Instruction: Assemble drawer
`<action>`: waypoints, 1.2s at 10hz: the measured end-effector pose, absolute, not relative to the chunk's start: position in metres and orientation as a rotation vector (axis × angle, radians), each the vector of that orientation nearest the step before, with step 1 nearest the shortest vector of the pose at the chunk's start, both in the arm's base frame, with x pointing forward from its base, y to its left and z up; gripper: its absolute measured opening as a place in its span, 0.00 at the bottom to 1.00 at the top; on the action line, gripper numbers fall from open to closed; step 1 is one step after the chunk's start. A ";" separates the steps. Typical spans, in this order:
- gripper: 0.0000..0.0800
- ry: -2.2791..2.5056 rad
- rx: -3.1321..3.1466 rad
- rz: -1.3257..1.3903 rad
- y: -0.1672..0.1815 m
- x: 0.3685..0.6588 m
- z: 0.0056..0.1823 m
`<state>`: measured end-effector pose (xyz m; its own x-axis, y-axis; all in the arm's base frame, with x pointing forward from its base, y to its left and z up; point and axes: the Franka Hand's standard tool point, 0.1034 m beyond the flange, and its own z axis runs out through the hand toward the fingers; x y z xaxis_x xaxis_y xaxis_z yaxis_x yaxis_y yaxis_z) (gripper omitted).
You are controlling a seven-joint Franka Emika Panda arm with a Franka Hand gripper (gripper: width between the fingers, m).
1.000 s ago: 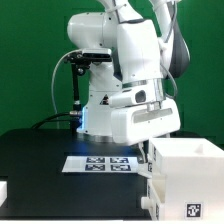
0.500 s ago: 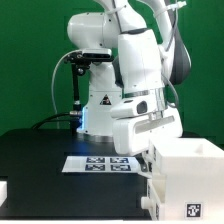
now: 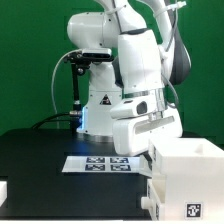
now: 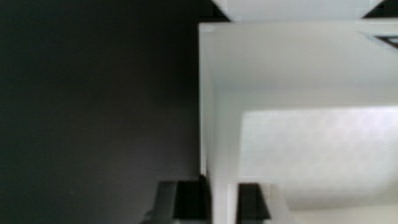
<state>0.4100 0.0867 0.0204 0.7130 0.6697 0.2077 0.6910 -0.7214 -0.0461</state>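
The drawer's large white housing point(image 3: 185, 160) stands at the exterior view's right, open side up. My gripper point(image 3: 148, 150) has come down over its near-left wall. In the wrist view the gripper point(image 4: 217, 203) is shut on that thin white wall point(image 4: 214, 120), with one dark finger point(image 4: 183, 202) outside it and the other inside. A square tag sits on the front of the housing, at the lower right of the exterior view. The fingertips are hidden behind the housing in the exterior view.
The marker board point(image 3: 98, 163) lies flat on the black table point(image 3: 40, 165) in front of the arm's base. Another white part point(image 3: 3, 190) shows at the exterior view's lower left edge. A green backdrop is behind.
The hand has shifted slightly over the housing's wall and settled there. The jaws have closed from wide open onto the wall.
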 end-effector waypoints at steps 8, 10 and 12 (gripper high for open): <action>0.05 -1.051 -2.880 -0.258 0.001 0.433 0.045; 0.05 -0.987 -2.905 -0.261 -0.007 0.434 0.046; 0.05 -0.530 -3.021 -0.268 -0.051 0.439 0.057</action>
<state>0.4389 -0.0511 0.0569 0.9256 0.3323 0.1812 0.3431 -0.9388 -0.0312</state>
